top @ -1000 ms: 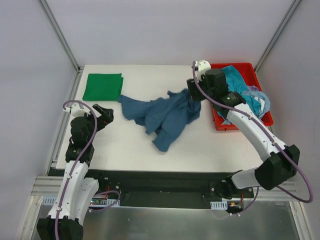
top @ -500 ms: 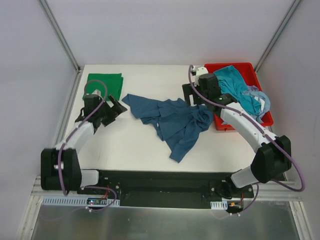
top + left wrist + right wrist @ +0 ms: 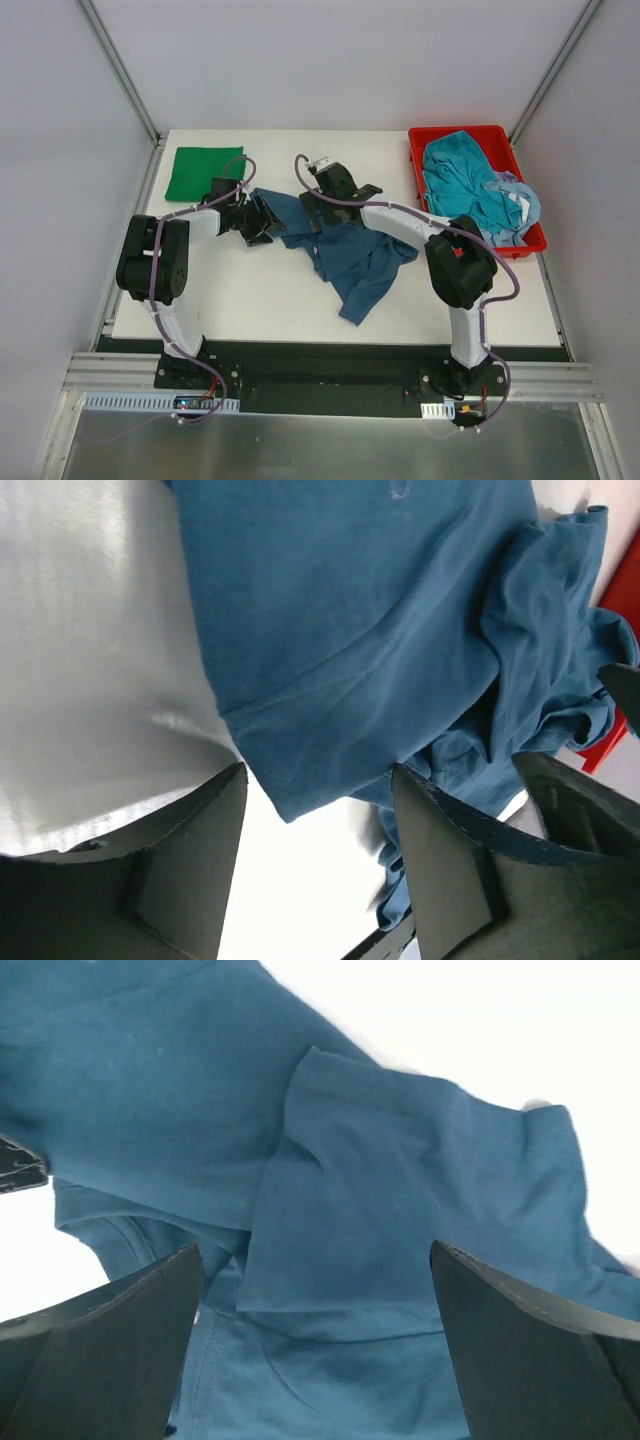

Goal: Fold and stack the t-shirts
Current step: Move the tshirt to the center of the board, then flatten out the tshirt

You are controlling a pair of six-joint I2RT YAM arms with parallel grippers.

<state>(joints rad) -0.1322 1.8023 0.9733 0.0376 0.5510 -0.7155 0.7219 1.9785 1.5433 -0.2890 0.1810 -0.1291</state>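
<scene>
moved: my left claw [image 3: 318,775] and right claw [image 3: 315,1250] swung in over the blue t-shirt [image 3: 355,255].
shirt: crumpled, left of red tray [image 3: 465,132].
left claw: apart, straddling a hem corner.
right claw: apart above sleeve, empty.
method: I should pinch 1 layer each, then draw outward evenly.

Dark blue t-shirt [image 3: 360,260]; green t-shirt [image 3: 205,172]; teal t-shirt [image 3: 450,165]; red bin [image 3: 460,129]; white table [image 3: 250,290].

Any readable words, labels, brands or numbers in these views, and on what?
None can be read.
The blue t-shirt, green t-shirt and red bin show no print.
White tags at the near edge are too small to read.
</scene>
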